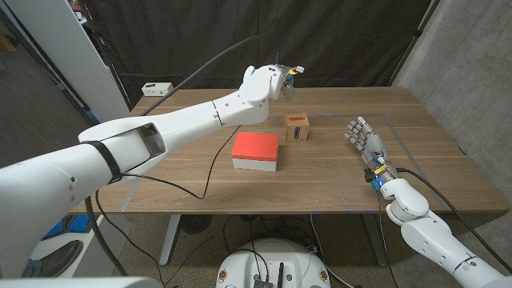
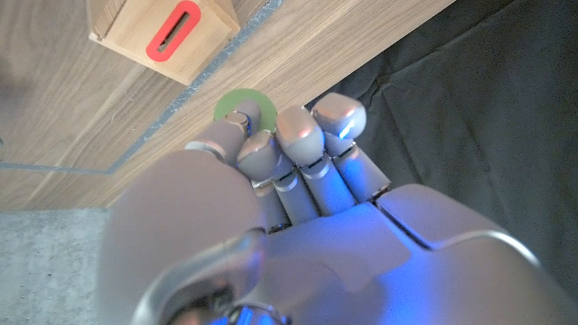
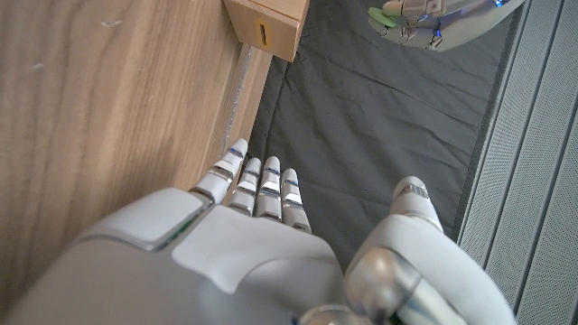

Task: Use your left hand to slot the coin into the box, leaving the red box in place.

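A small wooden box [image 1: 298, 127] with a slot in its top stands at mid-table; the slot looks red in the left wrist view [image 2: 167, 27]. My left hand [image 1: 274, 82] hovers above and just behind the box, fingers curled. It pinches a green coin [image 2: 246, 106] at its fingertips, well above the slot. The red box [image 1: 256, 150], red on top with white sides, sits to the left of the wooden box and nearer to me. My right hand [image 1: 366, 142] hovers above the table at the right, fingers spread and holding nothing. The right wrist view shows the wooden box [image 3: 266, 23] and the left hand [image 3: 442, 18] with the coin [image 3: 390, 13].
A small white device [image 1: 158, 88] lies at the table's back left corner. A thin taped outline [image 1: 400, 136] runs along the table's right side. A dark curtain hangs behind the table. A cable [image 1: 210, 172] trails over the table's front left.
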Controlling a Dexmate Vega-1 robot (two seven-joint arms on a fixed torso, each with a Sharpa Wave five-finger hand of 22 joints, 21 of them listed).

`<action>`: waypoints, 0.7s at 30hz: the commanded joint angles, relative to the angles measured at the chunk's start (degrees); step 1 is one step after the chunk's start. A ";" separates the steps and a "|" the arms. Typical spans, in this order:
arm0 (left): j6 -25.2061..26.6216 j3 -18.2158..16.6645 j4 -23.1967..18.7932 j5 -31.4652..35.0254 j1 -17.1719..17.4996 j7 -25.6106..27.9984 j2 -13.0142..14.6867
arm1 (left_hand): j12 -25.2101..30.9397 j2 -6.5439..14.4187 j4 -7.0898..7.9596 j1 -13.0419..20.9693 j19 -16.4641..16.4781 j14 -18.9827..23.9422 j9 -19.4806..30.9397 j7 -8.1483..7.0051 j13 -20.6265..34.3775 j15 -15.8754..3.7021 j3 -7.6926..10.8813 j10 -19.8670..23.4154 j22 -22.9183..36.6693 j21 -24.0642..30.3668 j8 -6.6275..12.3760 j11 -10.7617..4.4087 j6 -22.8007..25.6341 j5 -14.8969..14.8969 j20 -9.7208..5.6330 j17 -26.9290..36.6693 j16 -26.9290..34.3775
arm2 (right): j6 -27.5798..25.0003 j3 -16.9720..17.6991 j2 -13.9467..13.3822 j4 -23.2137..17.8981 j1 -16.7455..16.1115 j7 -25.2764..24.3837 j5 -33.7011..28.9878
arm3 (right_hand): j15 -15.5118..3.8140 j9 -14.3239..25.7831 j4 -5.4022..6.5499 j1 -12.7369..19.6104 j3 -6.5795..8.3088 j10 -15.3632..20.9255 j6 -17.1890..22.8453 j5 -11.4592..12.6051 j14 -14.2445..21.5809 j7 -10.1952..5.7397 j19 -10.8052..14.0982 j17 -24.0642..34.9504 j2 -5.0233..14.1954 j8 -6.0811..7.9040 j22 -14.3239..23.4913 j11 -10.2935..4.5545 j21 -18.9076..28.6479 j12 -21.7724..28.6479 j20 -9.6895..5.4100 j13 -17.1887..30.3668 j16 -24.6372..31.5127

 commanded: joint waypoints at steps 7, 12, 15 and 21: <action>9.83 2.88 5.77 0.82 0.20 0.69 -6.84 | 0.54 0.71 0.86 -0.83 0.20 0.21 -0.39 6.82 0.92 0.19 -0.02 -0.50 -0.54 -0.31 -0.65 0.11 6.80 0.19 -4.10 1.11 0.17 | 0.33 0.74 -0.33 -0.42 -1.00 -0.08 -0.07 | 0.10 0.28 -0.40 0.08 0.11 0.27 0.30 -0.15 0.14 0.96 0.50 -0.04 0.40 -0.06 0.15 -0.03 -0.18 -0.13 -0.07 0.27 0.17; 9.88 4.02 7.03 -1.23 -0.77 1.13 -7.80 | 0.06 1.34 1.02 -1.99 -0.07 -0.20 -0.80 6.23 0.46 0.17 -0.10 -1.01 -0.78 -0.31 -1.00 0.06 5.80 -0.35 -4.09 1.84 0.04 | 0.33 0.92 -0.50 -0.75 -1.41 -0.02 -0.02 | 0.08 0.28 -0.41 0.08 0.11 0.25 0.31 -0.15 0.13 0.89 0.50 -0.04 0.40 -0.06 0.15 -0.13 -0.18 -0.14 -0.04 0.27 0.17; 9.54 4.49 7.37 -2.41 -1.12 1.94 -8.15 | 0.40 1.70 0.93 -2.69 -0.78 -0.33 -1.01 6.19 1.17 0.14 -0.07 -1.36 -1.05 -0.63 -0.93 0.02 5.55 -0.82 -4.08 2.21 -0.04 | 0.04 0.99 -0.60 -1.07 -1.68 -0.10 0.10 | 0.12 0.28 -0.41 0.08 0.11 0.22 0.33 -0.14 0.18 0.84 0.48 -0.05 0.41 -0.05 0.15 -0.09 -0.19 -0.15 -0.06 0.27 0.18; 9.39 5.16 8.38 -4.90 -1.86 3.13 -8.97 | -0.30 2.23 1.26 -4.88 -1.12 -0.85 -0.19 5.71 0.22 0.15 -0.33 -1.36 -1.11 -0.56 -0.15 0.19 5.49 -1.91 -4.02 2.62 -0.57 | -0.14 0.99 -0.70 -1.40 -2.18 -0.26 -0.07 | 0.09 0.28 -0.41 0.08 0.11 0.21 0.30 -0.14 0.14 0.78 0.49 -0.06 0.41 -0.06 0.15 -0.09 -0.19 -0.16 -0.03 0.27 0.16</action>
